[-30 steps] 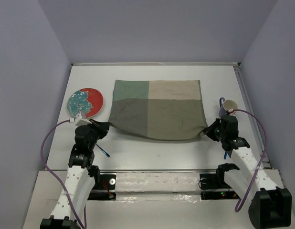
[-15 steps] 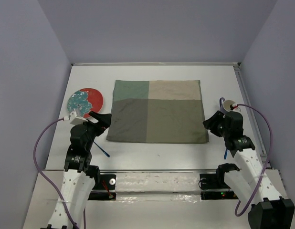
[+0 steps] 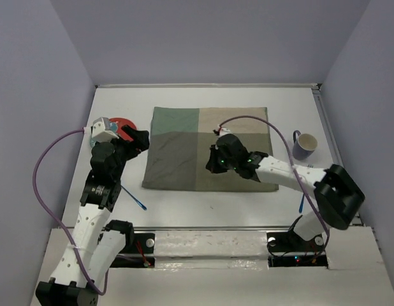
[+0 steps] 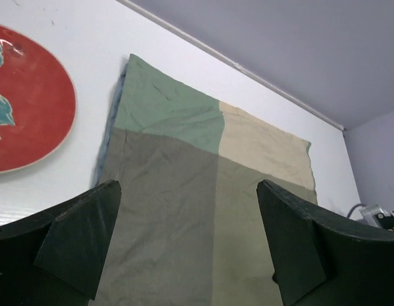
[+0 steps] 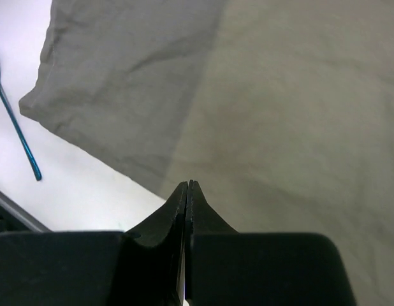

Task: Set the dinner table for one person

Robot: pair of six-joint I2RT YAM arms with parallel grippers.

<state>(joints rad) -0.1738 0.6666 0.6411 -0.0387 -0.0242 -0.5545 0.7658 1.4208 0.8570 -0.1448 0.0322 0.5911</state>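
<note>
An olive-green four-patch placemat (image 3: 210, 137) lies flat in the middle of the white dinner table (image 3: 248, 99). My left gripper (image 3: 136, 140) hovers at the mat's left edge, beside a red plate (image 3: 124, 124) with a teal pattern. Its jaws are open and hold nothing. The left wrist view shows the mat (image 4: 184, 166) between the spread fingers of that gripper (image 4: 187, 188) and the plate (image 4: 31, 115) at left. My right gripper (image 3: 215, 162) reaches left over the mat's near middle. It (image 5: 187, 185) is shut just above the cloth (image 5: 280, 95), pinching nothing.
A purple mug (image 3: 305, 145) stands right of the mat. One thin blue utensil (image 3: 134, 199) lies near the mat's near-left corner and shows in the right wrist view as well (image 5: 18, 134). Another blue utensil (image 3: 301, 203) lies at the near right. Lavender walls border the table.
Both grippers let go of the mat's near corners and it settled flat. The left gripper opened and moved toward the plate. The right arm swung left over the mat and shut.
</note>
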